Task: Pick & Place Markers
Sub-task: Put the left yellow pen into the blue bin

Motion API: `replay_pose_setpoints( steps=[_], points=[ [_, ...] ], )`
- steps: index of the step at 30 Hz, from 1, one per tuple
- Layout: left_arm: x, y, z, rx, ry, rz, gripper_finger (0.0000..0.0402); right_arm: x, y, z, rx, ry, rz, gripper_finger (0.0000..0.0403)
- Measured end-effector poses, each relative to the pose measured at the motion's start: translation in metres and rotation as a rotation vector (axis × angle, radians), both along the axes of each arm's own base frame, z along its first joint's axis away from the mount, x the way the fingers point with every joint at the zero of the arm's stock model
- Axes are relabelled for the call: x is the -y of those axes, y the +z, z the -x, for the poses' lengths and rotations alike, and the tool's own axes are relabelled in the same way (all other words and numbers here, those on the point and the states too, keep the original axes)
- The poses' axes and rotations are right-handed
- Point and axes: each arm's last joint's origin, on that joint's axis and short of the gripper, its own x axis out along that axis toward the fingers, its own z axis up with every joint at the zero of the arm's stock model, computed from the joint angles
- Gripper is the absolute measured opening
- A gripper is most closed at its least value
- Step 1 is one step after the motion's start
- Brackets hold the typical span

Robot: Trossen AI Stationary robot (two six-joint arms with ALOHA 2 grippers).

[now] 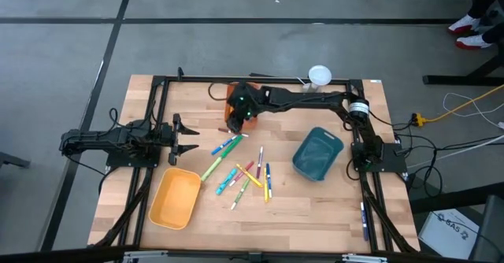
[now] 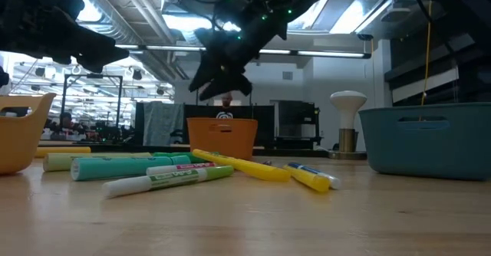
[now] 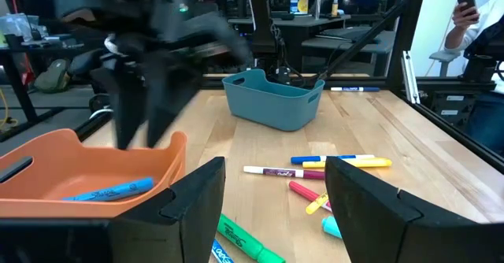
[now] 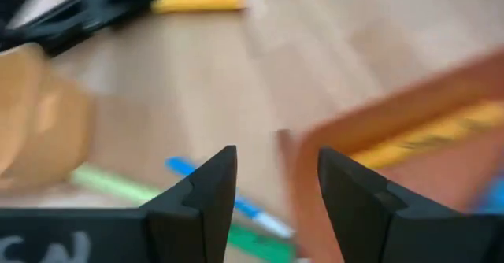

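Several markers (image 1: 244,172) in green, blue, yellow and pink lie loose on the wooden table's middle; in the low view the markers (image 2: 184,172) lie at different angles. My right gripper (image 1: 235,124) hangs open and empty over the near rim of the orange bin (image 1: 233,96), which the arm mostly hides. In its wrist view the right gripper (image 4: 276,188) has the orange bin's rim (image 4: 378,121) beside it and a yellow marker (image 4: 425,141) inside the bin. A blue marker (image 3: 110,190) also lies in the orange bin (image 3: 87,168). My left gripper (image 1: 191,137) waits open at the table's left.
A yellow bin (image 1: 175,198) stands near the front left and a teal bin (image 1: 317,153) on the right. A white lamp-like object (image 1: 319,75) stands at the far edge. A black frame (image 1: 157,121) runs around the table. A person (image 3: 472,27) stands beyond the table.
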Motion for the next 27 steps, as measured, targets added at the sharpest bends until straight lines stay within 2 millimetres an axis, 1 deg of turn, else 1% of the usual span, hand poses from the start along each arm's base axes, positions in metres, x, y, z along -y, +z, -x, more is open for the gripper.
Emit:
replay_pose_setpoints(
  steps=[2, 5, 12, 15, 19, 23, 27],
  points=[
    [0.000, 0.000, 0.000, 0.000, 0.000, 0.000, 0.0214, -0.011, 0.000, -0.002, 0.005, 0.055, 0.004, 0.0177],
    [0.000, 0.000, 0.000, 0.000, 0.000, 0.000, 0.0214, -0.032, 0.000, -0.006, 0.001, 0.120, 0.018, 0.0177],
    [0.000, 0.000, 0.000, -0.001, 0.000, 0.000, 0.0214, -0.088, 0.000, -0.011, -0.003, 0.244, 0.019, 0.0177],
    [0.000, 0.000, 0.000, 0.000, 0.000, 0.000, 0.0214, -0.114, -0.001, -0.010, -0.015, 0.272, 0.045, 0.0177],
    [0.000, 0.000, 0.000, 0.000, 0.000, 0.000, 0.0214, -0.146, -0.005, -0.005, -0.080, 0.244, 0.140, 0.0177],
    [0.000, 0.000, 0.000, 0.000, 0.000, 0.000, 0.0214, -0.172, -0.008, 0.000, -0.111, 0.171, 0.241, 0.0177],
    [0.000, 0.000, 0.000, 0.000, 0.000, 0.000, 0.0214, -0.192, -0.014, 0.002, -0.121, 0.113, 0.249, 0.0177]
  ],
)
